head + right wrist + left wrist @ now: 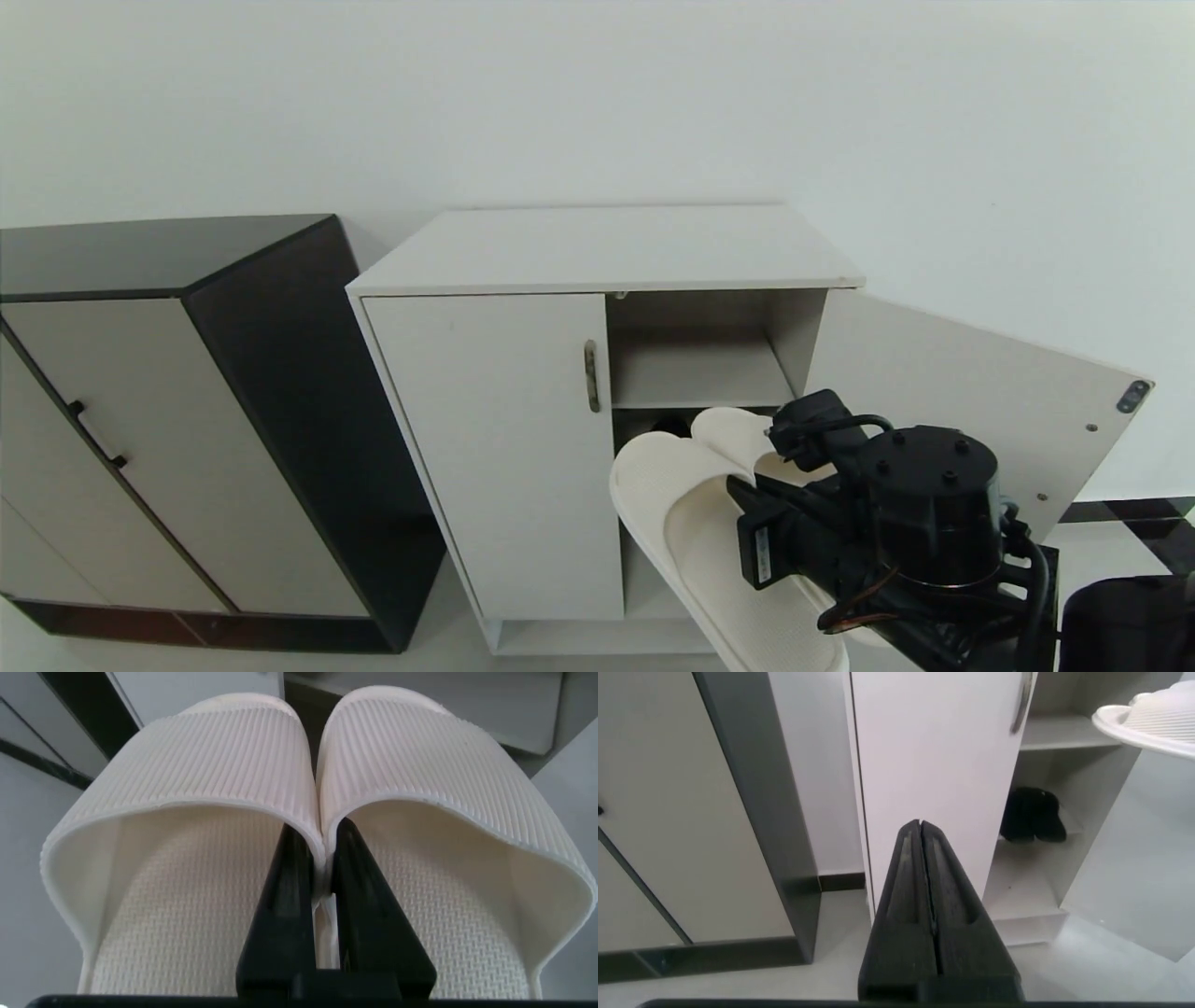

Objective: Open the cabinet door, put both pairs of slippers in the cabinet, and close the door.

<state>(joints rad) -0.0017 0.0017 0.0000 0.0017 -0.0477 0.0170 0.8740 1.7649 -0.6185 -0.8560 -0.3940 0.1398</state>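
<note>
so, the right gripper is clamped on the white pair, its two fingers pinching the touching inner edges of both slippers so the two travel as one load, toes pointing away toward the cabinet. the pair hangs in the air just in front of the open right half, below the upper shelf, and is not yet inside. the right door is swung wide to the right, which leaves the way in free. the left door is shut, with its handle at the middle edge. a black pair lies on a lower board inside, toward the far side, so i judge that one pair is stored and this is the second. the left gripper has its fingers pressed together on nothing and faces the left door from the near side, probably parked clear of the carrying arm's path. next, the white pair likely needs to go in level, so the toes do not catch a board or the left door's edge. a dark cabinet stands to the left, apart from the job.
</note>
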